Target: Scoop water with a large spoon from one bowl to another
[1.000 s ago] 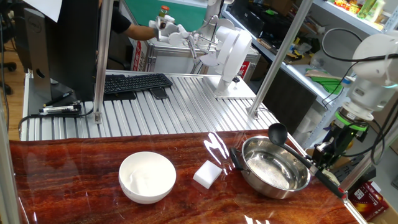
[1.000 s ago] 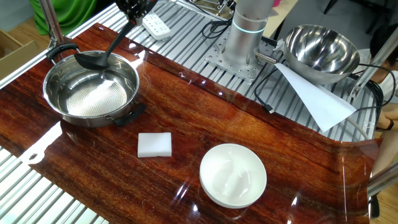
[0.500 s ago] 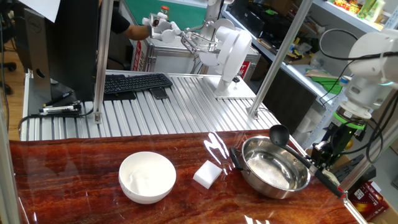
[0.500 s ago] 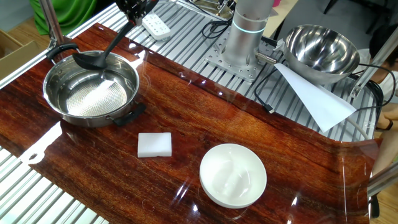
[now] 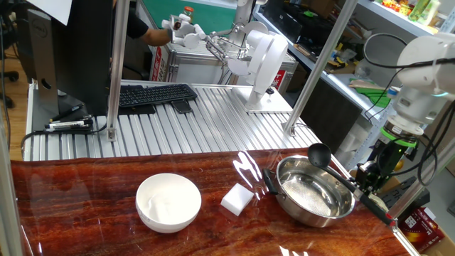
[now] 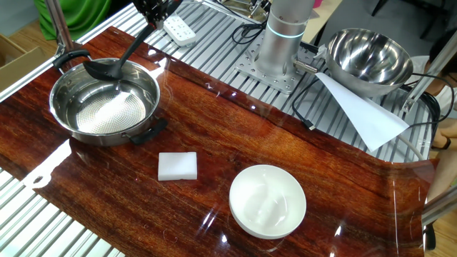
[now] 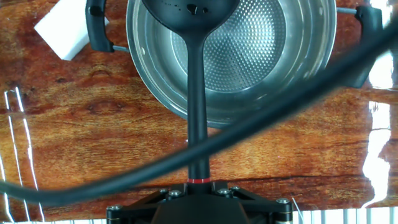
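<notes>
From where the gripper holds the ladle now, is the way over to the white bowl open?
Probably yes. The gripper holds the ladle above the steel bowl; only the low white block lies on the bare wood before the white bowl.

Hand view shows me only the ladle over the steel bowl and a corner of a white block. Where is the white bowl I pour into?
Observer: The white bowl stands past the white block, which lies between it and the steel bowl.
Operator: Anything inside it?
Observer: No objects in it; I cannot tell whether it holds water.
Operator: Is the cup dipped?
Observer: Seen from the side, the ladle cup looks raised over the steel bowl's far rim, not dipped.
</notes>
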